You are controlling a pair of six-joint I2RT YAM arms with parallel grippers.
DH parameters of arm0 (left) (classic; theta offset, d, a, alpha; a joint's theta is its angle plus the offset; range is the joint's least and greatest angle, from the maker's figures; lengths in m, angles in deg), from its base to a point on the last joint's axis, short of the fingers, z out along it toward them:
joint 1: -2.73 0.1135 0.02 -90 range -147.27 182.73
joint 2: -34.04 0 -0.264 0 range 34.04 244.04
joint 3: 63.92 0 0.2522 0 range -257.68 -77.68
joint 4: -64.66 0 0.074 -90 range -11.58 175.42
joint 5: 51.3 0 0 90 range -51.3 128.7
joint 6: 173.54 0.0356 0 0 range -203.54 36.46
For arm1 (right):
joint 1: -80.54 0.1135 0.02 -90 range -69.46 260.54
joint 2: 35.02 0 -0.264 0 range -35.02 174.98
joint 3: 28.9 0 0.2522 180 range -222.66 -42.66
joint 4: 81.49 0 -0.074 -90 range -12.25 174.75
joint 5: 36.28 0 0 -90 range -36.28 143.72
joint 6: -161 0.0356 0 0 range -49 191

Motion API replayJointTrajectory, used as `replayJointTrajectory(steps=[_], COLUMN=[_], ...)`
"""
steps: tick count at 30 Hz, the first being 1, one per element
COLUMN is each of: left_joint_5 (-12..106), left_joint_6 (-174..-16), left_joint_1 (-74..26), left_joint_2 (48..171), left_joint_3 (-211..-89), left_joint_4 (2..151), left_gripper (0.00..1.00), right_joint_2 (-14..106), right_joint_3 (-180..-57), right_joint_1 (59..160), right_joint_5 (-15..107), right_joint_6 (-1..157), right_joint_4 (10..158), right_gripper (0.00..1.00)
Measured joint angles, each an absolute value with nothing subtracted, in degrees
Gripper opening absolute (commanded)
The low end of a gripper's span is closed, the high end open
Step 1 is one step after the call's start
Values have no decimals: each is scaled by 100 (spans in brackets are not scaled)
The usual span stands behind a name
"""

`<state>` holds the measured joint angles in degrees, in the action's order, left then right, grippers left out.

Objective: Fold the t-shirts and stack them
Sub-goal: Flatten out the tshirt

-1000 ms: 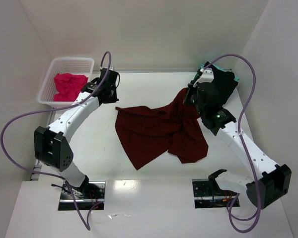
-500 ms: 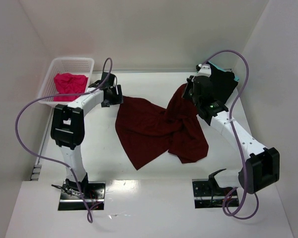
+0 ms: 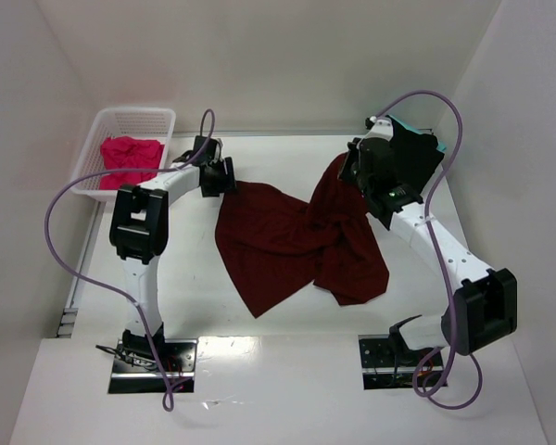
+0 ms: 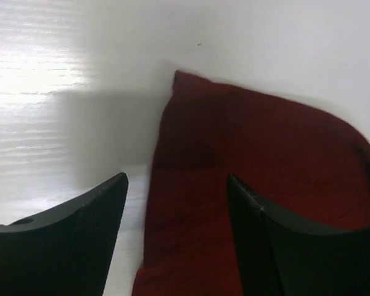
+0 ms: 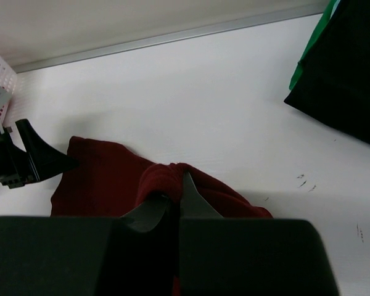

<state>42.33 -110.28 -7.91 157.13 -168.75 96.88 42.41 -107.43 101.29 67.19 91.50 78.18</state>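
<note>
Left gripper (image 4: 177, 182) shifted toward maroon t-shirt (image 4: 253, 172), fingers apart | right gripper (image 5: 172, 194) clamped on it

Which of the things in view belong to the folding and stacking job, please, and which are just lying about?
Part of the job: maroon t-shirt, pinched by the shut right gripper, with the open left gripper at its corner; pink t-shirt; black t-shirt lying over the teal t-shirt.

Just lying about: white basket holding the pink one; purple cables.
</note>
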Motion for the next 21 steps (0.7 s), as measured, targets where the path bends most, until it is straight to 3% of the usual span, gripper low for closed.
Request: replayJointTrajectory(steps=[4, 8, 11, 12, 13, 15, 21], left_joint_5=[4356, 4418, 4481, 4490, 4505, 4515, 4348], left_joint_6=[-11029, -11008, -10987, -10972, -10965, -10976, -11069], left_joint_1=[-797, -795, -793, -791, -791, -791, -791], left_joint_2=[15835, 15929, 15986, 15995, 16017, 16052, 16031], left_joint_3=[-17010, -17105, -17126, -17137, -17150, -17165, -17170], left_joint_4=[9648, 9628, 9600, 9596, 9590, 9575, 9587], left_gripper=[64, 47, 25, 25, 14, 1, 0], right_joint_2=[4333, 4392, 4457, 4464, 4486, 4553, 4941], right_joint_3=[-10830, -10885, -10951, -10953, -10962, -10997, -11400], right_joint_1=[10127, 10127, 10127, 10127, 10125, 10107, 9886], right_joint_5=[6719, 6717, 6712, 6712, 6706, 6702, 6698], right_joint_6=[9160, 9158, 9154, 9154, 9154, 9154, 9156], right_joint_4=[7833, 7833, 7831, 7831, 7831, 7833, 7763], right_gripper=[0, 0, 0, 0, 0, 0, 0])
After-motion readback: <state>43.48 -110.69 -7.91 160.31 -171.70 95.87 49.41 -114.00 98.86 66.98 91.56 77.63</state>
